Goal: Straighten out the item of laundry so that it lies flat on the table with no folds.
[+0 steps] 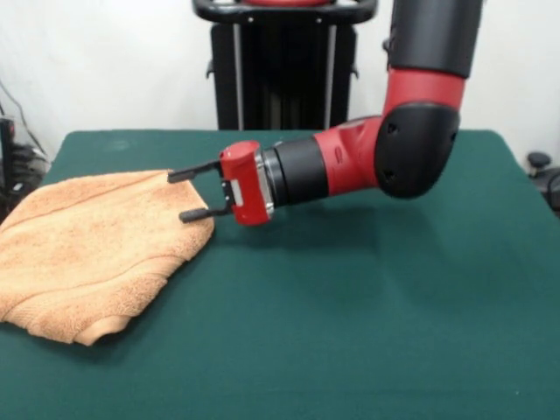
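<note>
Item: towel [92,249], folded double at the table's [367,315] left edge, not yet flattened; my gripper [185,194], fingers apart and empty, hovers at its far right corner, unfolding all left.

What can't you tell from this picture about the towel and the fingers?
- Towel, front view: its left end is cut off by the picture's edge, so its full extent is unknown.
- Towel's folded underlayers: hidden by its top layer.
- Gripper: whether the open fingers touch the towel or hover above it.
</note>
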{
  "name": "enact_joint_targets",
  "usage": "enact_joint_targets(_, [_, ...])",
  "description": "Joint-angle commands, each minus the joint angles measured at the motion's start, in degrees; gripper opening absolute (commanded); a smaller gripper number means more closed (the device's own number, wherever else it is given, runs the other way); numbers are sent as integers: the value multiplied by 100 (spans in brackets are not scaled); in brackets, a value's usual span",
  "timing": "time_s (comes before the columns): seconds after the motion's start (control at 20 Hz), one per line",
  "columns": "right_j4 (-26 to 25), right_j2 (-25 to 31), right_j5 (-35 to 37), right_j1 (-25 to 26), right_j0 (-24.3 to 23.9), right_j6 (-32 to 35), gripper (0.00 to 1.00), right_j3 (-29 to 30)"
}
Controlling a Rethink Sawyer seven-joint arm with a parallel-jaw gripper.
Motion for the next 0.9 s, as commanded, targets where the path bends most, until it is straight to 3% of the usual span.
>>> enact_joint_targets(0.05, [-30,304,-639,411,155,2052,100,-637])
enact_joint_targets(0.35, [93,367,-725,419,296,1991,100,-599])
enact_joint_targets(0.9, [246,337,-1263,-61,443,1877,100,107])
